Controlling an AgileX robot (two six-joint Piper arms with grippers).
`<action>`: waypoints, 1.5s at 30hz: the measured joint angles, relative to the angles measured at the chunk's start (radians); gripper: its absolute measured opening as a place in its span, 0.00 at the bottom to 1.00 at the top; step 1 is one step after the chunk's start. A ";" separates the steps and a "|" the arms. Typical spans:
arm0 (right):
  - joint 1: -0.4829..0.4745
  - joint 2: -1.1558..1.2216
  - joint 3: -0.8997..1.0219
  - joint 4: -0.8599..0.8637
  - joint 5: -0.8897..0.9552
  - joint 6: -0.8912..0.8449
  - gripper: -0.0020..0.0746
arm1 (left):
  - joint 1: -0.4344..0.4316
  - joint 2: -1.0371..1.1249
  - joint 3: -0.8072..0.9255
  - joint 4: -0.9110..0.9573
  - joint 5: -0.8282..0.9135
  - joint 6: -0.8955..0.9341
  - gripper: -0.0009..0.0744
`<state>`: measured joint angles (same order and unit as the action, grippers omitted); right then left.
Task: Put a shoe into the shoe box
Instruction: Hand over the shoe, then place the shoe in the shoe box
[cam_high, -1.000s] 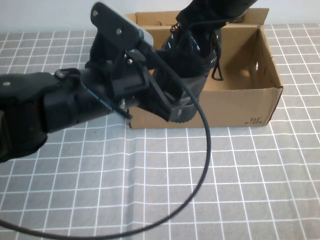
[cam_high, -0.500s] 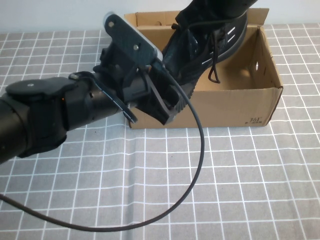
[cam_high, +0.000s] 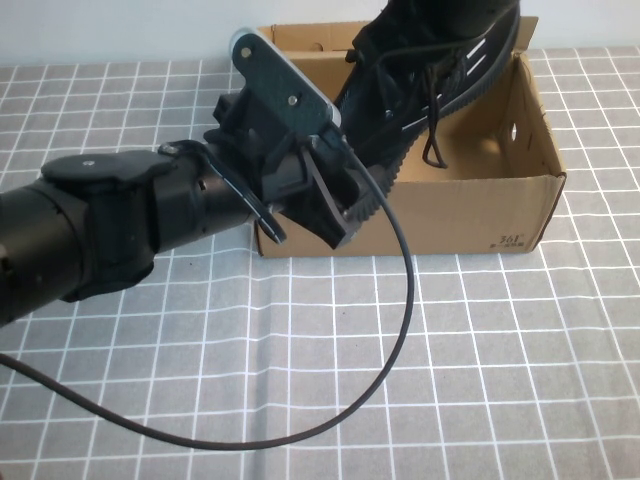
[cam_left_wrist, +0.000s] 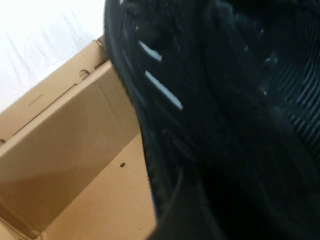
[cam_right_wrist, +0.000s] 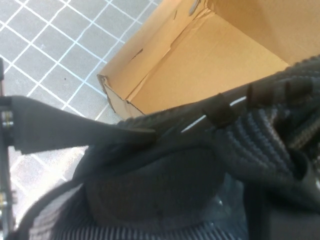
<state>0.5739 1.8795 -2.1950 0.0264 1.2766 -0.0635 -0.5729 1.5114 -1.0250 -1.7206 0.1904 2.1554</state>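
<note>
1. High view: the shoe box (cam_high: 470, 205) sits open at the far side of the checked tablecloth (cam_high: 480, 370); the shoe (cam_high: 430, 70) hangs tilted above the box's left half, heel end up and away from the box's near wall, toe end low over the near-left corner, laces dangling into the box; the shoe is not resting on the box floor. The left gripper (cam_high: 335, 205) reaches across the box's near-left corner, at the shoe's low end; its fingertips are masked by its own body, so whether they pinch the shoe I cannot tell here; a black cable (cam_high: 400, 340) loops from the arm over the cloth in front of the box. The right gripper is at the top of this view, at the shoe's upper part.

2. Left wrist view: the ridged sole and striped side of the shoe (cam_left_wrist: 210, 110) fill the frame right at the camera, above the box interior (cam_left_wrist: 85, 165) — contact looks close; finger spacing cannot be told.

3. Right wrist view: the left gripper's finger (cam_right_wrist: 75, 132) reaches in from the left to the shoe's toe end, above the box's near corner (cam_right_wrist: 120, 100); the opposite finger is hidden — grip state cannot be told.
</note>
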 joint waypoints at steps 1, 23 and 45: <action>0.000 0.000 0.000 0.000 0.000 -0.003 0.03 | 0.000 0.000 0.000 0.000 -0.002 0.005 0.67; -0.005 0.018 0.000 0.066 0.006 -0.075 0.03 | -0.002 0.050 -0.014 -0.009 -0.051 0.077 0.54; -0.010 0.018 0.000 0.163 0.000 -0.129 0.03 | -0.002 0.055 -0.016 -0.011 -0.094 0.089 0.17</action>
<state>0.5637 1.8972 -2.1950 0.1890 1.2769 -0.1929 -0.5753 1.5662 -1.0406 -1.7315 0.0966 2.2445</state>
